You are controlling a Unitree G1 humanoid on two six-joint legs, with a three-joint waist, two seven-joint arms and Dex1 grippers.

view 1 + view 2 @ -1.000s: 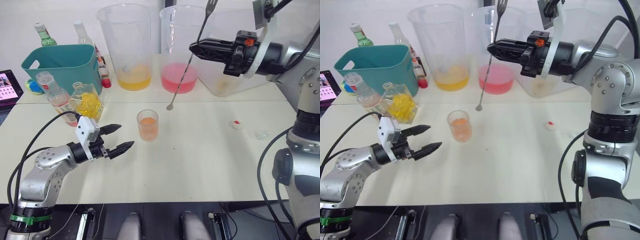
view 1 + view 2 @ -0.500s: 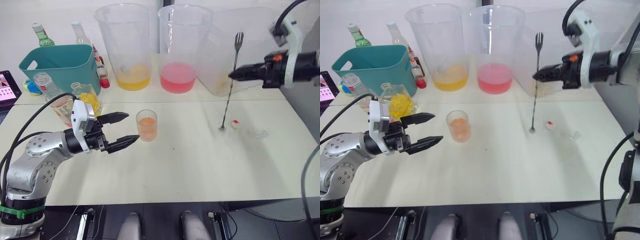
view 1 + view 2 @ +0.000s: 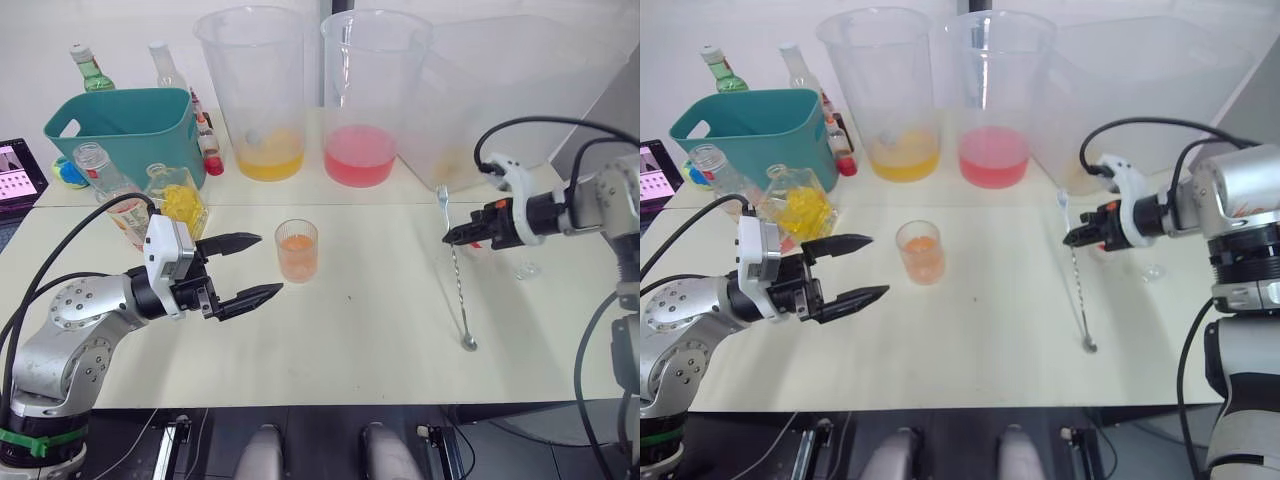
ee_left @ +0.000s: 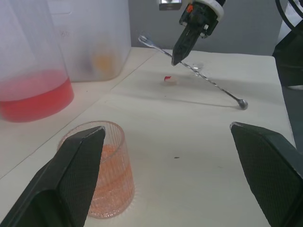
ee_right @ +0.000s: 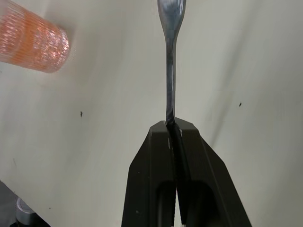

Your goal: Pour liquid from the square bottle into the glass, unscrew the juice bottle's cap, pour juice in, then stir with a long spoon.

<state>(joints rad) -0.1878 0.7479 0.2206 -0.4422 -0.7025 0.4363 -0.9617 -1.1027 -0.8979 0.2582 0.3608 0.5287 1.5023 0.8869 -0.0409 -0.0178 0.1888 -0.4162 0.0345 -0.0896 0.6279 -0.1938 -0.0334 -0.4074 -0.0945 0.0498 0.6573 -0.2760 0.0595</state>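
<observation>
The right gripper [image 3: 448, 239], jaws clamped on the long thin silver spoon [image 3: 458, 292] at frame right, should lower it flat onto the pale counter [image 3: 380, 330] before letting go, while the left gripper [image 3: 268, 266], jaws apart, waits beside the small clear glass [image 3: 296, 250] of orange drink.

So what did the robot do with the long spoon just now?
The right claw, shut on the long spoon throughout, swung it from high up behind the glass out to the robot's right and brought it down. Its bowl end now sits low by the table, well away from the glass. The left claw stayed open beside the glass, shifting only slightly. The glass and the cap stayed put.
</observation>
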